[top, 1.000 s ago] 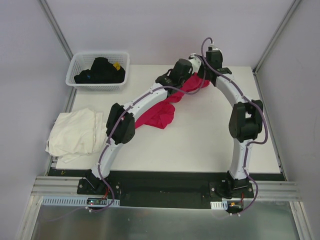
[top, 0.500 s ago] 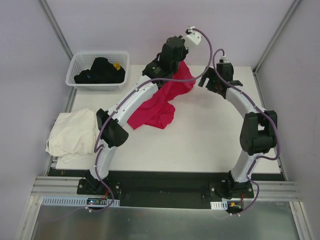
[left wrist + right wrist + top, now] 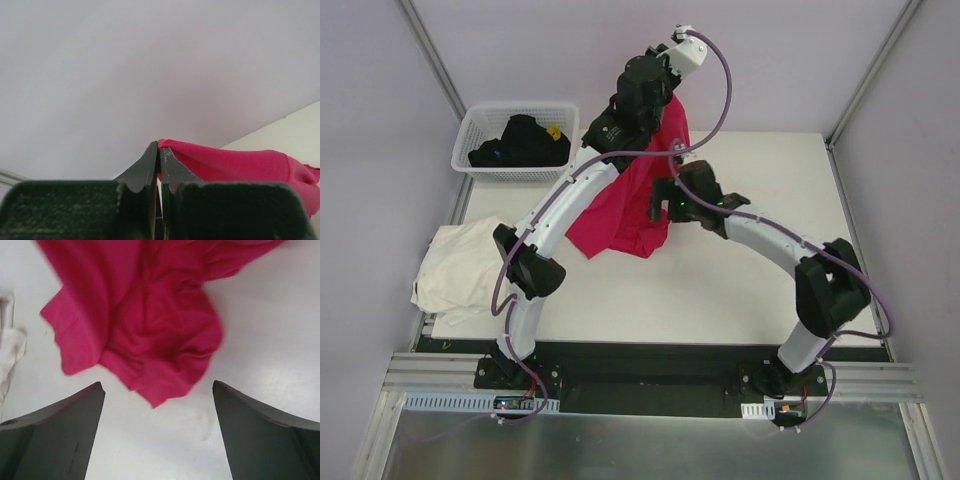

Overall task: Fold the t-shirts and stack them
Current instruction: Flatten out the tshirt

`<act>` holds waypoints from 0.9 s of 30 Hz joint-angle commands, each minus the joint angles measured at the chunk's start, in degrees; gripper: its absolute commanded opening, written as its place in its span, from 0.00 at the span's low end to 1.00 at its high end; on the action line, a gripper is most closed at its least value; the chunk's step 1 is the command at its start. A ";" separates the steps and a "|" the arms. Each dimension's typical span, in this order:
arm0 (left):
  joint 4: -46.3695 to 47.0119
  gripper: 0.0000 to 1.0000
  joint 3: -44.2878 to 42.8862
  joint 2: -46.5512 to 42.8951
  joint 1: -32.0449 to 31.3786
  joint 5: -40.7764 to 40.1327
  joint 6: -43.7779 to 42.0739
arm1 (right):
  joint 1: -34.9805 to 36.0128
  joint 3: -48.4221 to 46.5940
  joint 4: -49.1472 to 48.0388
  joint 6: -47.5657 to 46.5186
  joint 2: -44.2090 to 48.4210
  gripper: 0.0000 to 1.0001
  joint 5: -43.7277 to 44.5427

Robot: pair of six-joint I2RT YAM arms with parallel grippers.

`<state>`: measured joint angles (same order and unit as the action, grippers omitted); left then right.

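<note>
Near the far edge of the desk [image 3: 770, 170] the magenta-red t-shirt [image 3: 620, 210] is hanging lengthwise from the clenched left pincer [image 3: 159, 148]; the released right pincer [image 3: 157, 385] is hovering nearest its low end.

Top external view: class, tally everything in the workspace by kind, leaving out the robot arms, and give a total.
T-shirts: 2 (magenta-red t-shirt, cream-white t-shirt)
Baskets: 1 (white lattice basket)
Other cloth: 1 (black cloth bundle, lying in the basket)
Total: 4

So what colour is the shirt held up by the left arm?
The shirt is plain bright magenta-red, no pattern; clearest in the right wrist view.
</note>
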<state>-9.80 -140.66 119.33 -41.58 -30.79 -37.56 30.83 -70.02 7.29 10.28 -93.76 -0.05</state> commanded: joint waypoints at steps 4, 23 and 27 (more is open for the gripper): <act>3.56 0.00 0.30 -3.58 0.10 -1.73 -1.99 | 10.91 -10.55 0.71 0.35 -11.70 0.91 -1.53; 5.14 0.00 2.76 -5.16 0.10 -1.56 -1.90 | 22.78 -26.39 4.40 -1.50 -26.73 0.88 -5.38; 5.14 0.00 3.90 -5.95 0.10 -1.56 -0.68 | 23.84 -29.38 3.96 -0.97 -30.16 0.87 -7.24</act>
<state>-8.29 -137.43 118.52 -41.58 -31.77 -39.00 53.93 -95.15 11.03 9.65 -121.43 -4.89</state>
